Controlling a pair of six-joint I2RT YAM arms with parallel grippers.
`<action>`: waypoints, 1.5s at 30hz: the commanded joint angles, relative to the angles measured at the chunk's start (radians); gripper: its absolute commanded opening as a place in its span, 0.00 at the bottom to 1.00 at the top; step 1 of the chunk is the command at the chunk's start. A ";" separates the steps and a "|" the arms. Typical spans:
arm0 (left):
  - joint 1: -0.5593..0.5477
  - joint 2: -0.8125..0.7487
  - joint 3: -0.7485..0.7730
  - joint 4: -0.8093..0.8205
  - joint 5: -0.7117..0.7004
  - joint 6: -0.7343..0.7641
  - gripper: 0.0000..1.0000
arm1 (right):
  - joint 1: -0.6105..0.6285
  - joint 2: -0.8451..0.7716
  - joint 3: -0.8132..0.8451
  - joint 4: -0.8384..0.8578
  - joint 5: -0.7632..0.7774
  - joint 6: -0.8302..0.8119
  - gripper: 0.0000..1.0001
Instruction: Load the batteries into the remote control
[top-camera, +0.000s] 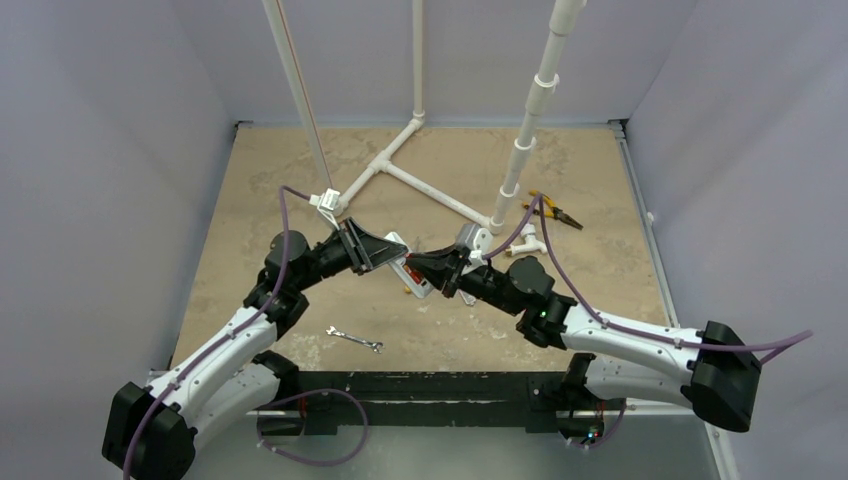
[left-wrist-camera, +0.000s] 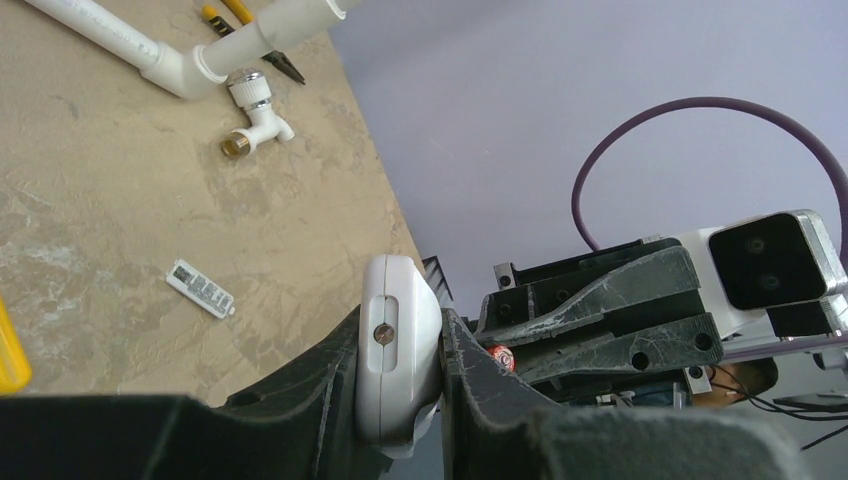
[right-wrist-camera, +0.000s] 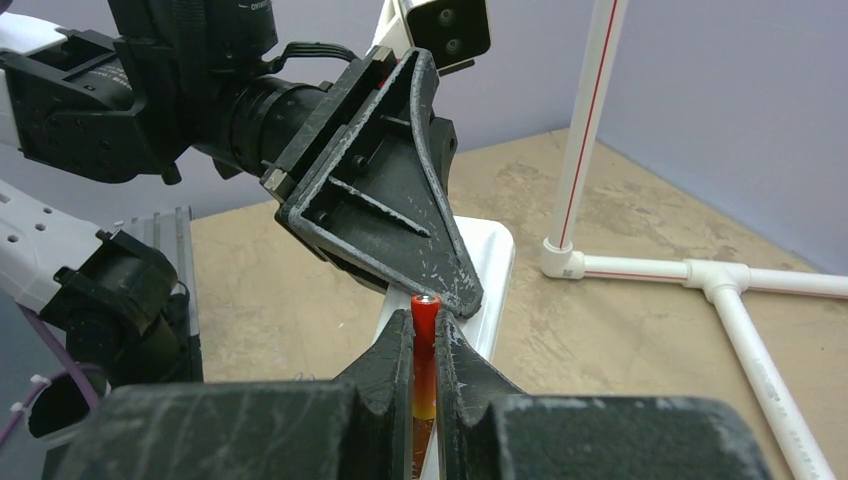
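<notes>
Tabletop of mottled tan is enclosed by lilac walls; remote is pinched by left gripper, battery by right gripper, seemingly touching.

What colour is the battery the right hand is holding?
The battery is orange-red with a silvery tip, clearest in the right wrist view.

We are noting a tan, mottled table. A white pipe frame is standing toward twelve o'clock. Yellow-handled pliers and a white tap fitting are lying at two o'clock, close together. A silver wrench is lying alone at six o'clock. A small white strip is resting flat near centre.
</notes>
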 joint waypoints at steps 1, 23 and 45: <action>-0.005 -0.003 -0.012 0.113 0.022 -0.038 0.00 | 0.006 0.008 -0.010 0.023 0.017 0.008 0.00; -0.005 0.027 -0.026 0.197 0.035 -0.104 0.00 | 0.006 -0.057 -0.070 -0.143 0.037 -0.122 0.00; -0.005 0.054 -0.051 0.155 0.019 -0.075 0.00 | 0.006 -0.082 -0.075 -0.178 0.041 -0.183 0.36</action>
